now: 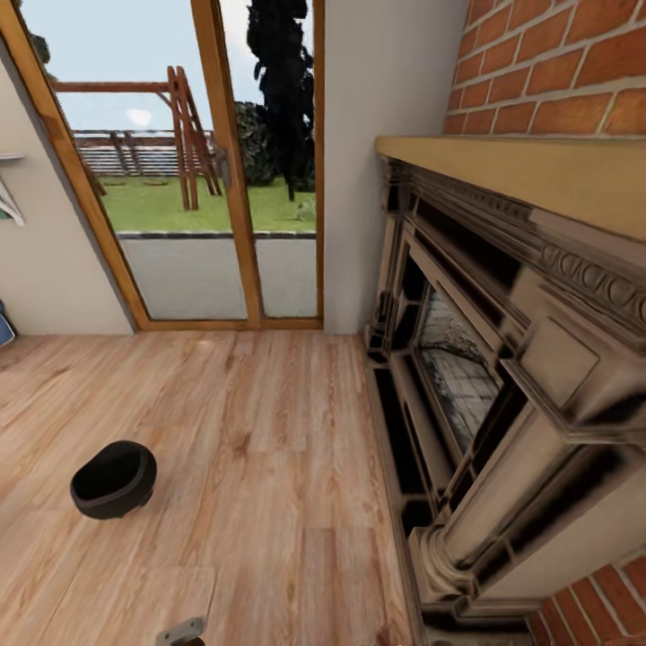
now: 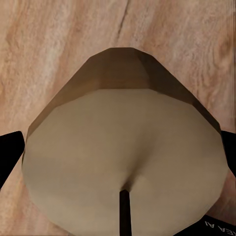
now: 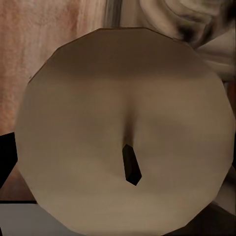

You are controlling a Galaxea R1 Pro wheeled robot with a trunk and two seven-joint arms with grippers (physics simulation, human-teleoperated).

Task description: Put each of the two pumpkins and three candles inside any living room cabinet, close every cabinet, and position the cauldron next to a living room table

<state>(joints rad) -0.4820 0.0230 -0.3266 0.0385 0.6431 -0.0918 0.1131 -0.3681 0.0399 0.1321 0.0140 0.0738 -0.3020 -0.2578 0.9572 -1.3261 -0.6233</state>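
A black cauldron (image 1: 112,480) sits on the wooden floor at the left of the head view, its mouth tilted a little. In the left wrist view a beige candle (image 2: 123,147) with a dark wick is seen end-on. My left gripper (image 2: 118,157) is shut on it, with black fingers (image 2: 10,155) at its sides. The right wrist view has a second beige candle (image 3: 123,123), also end-on, and my right gripper (image 3: 118,162) is shut on that one above the floor beside the fireplace base. The pumpkins, the cabinet and the table are out of view.
A large carved fireplace (image 1: 502,377) with a wooden mantel under brick wall takes up the right side. Glass patio doors (image 1: 215,179) in an orange wooden frame stand straight ahead. Bare plank floor (image 1: 269,467) lies between the cauldron and the fireplace.
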